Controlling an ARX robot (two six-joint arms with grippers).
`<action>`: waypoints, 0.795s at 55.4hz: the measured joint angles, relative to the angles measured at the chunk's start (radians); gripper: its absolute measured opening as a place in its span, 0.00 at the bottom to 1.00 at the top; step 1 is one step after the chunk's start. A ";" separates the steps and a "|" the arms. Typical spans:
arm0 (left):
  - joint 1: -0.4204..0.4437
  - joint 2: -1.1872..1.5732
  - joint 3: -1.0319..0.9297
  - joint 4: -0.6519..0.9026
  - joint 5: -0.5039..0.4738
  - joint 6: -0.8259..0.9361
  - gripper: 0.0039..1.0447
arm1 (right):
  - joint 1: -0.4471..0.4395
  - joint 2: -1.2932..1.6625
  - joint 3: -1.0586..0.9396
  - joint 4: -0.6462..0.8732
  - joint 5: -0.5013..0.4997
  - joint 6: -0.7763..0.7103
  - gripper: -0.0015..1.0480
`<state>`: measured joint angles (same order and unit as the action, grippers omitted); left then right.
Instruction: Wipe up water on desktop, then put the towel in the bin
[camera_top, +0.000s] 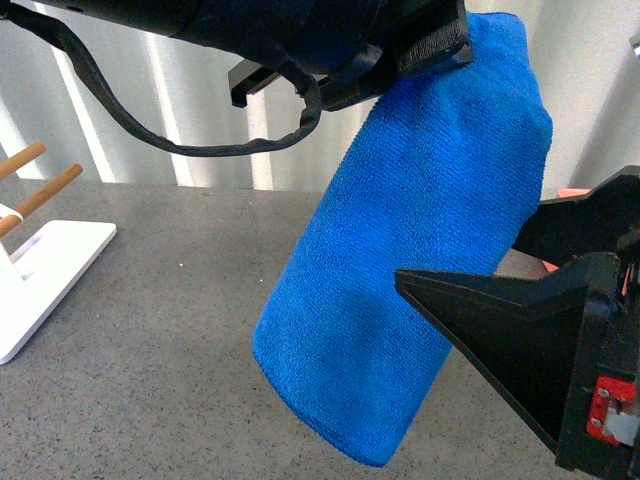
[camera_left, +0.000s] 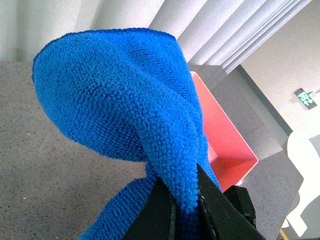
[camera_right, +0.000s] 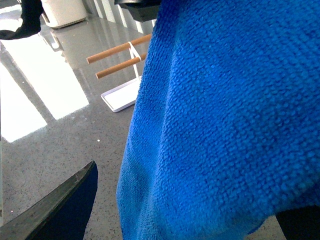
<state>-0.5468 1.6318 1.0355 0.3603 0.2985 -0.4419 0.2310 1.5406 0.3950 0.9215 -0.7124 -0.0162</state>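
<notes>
Left wrist view: your left tool (camera_left: 185, 210) pinches the towel (camera_left: 115, 100) by a bunched fold, hanging it clear of the table (camera_left: 40, 165) near the bin (camera_left: 225, 145), likely for the drop, while your right tool (camera_top: 456, 264) sits spread beside it.

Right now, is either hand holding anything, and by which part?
The left hand pinches the towel by a bunched fold at its top end; the rest hangs free above the desktop. The right hand is open and holds nothing.

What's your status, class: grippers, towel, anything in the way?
Left gripper shut on towel, hanging above desktop. Right gripper open beside it. Nothing seen blocking bin.
</notes>
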 joint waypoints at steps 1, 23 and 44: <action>0.001 0.000 0.000 0.000 0.000 -0.002 0.03 | 0.000 0.002 0.001 0.003 0.002 0.002 0.93; 0.027 0.000 0.000 0.000 0.016 -0.030 0.03 | -0.021 -0.005 -0.006 0.061 0.066 0.043 0.39; 0.068 -0.011 0.000 -0.017 0.032 -0.034 0.03 | -0.105 -0.142 -0.002 0.059 0.043 0.116 0.03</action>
<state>-0.4789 1.6207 1.0351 0.3435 0.3309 -0.4759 0.1261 1.3983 0.3927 0.9806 -0.6693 0.0998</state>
